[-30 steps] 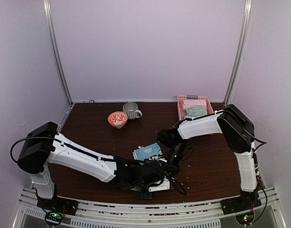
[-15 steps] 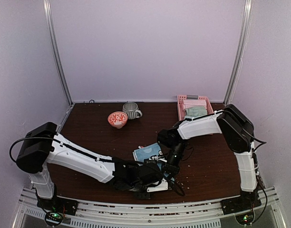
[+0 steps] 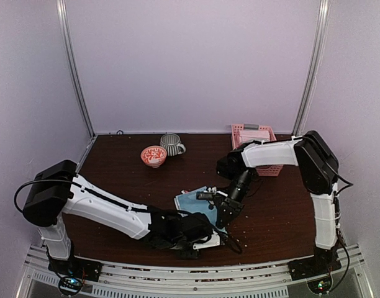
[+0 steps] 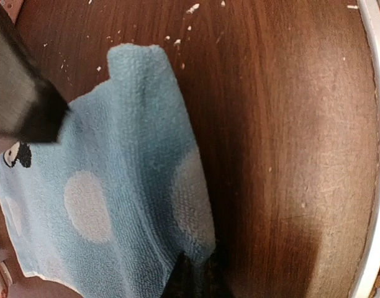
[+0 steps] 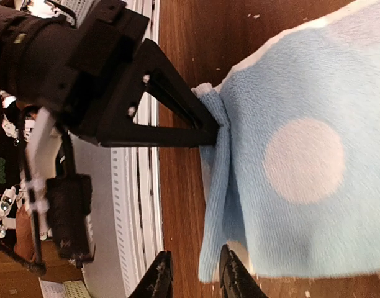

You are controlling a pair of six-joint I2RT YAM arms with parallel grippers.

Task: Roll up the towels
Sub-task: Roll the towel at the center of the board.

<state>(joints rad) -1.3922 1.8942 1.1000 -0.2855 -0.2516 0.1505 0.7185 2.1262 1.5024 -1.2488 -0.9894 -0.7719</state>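
A light blue towel [image 3: 197,203] with pale dots lies on the dark wood table near the front. It fills the left wrist view [image 4: 128,186] and the right wrist view [image 5: 289,124]. My left gripper [image 3: 213,228] is shut on the towel's near corner, its jaws pinched together on the cloth [image 4: 199,276]; its black fingers [image 5: 177,121] also show in the right wrist view. My right gripper [image 3: 225,218] is open at the neighbouring corner [image 5: 193,279], with the towel's folded edge lying between its fingers.
A pink lattice basket [image 3: 264,131] stands at the back right, mostly hidden by my right forearm. An orange patterned bowl [image 3: 153,155] and a striped grey cup [image 3: 172,144] stand at the back middle. The table's white front rail [image 5: 137,205] is close to both grippers.
The towel lies where it was, with more of it in view. My right arm has swung right and up, now covering the basket. The left gripper has closed on the towel.
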